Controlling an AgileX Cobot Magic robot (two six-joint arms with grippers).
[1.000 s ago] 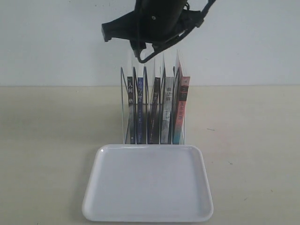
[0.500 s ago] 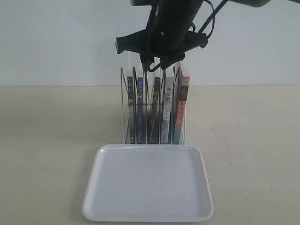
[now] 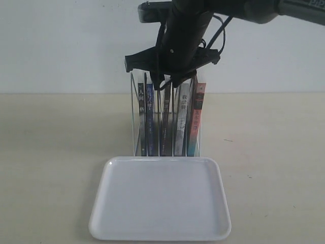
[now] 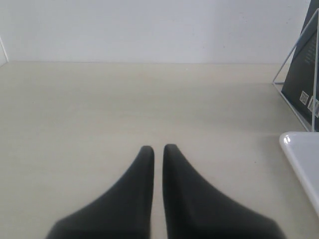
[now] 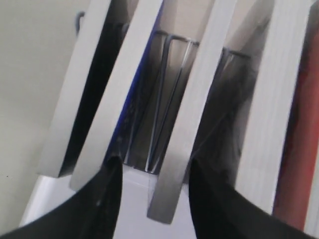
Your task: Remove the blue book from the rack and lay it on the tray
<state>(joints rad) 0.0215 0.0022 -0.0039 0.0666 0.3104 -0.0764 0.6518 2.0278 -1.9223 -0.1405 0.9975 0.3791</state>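
The rack stands upright behind the white tray, with several thin books in its slots. The blue book is second from the left, its blue spine facing the tray. My right gripper hangs open just over the book tops. In the right wrist view the blue book's pale top edge runs down to one finger, and the neighbouring book's edge lies between the fingers of that gripper. It holds nothing. My left gripper is shut and empty, low over the table beside the rack.
A dark-spined book stands left of the blue one; a brown-black one, a grey one and a red-and-teal one stand to its right. The tray's corner shows in the left wrist view. A white wall rises behind the table.
My right gripper has come down from above the rack and shifted slightly right, its open fingers now reaching the tops of the books. The middle books' tops have shifted slightly; the tray has not moved.
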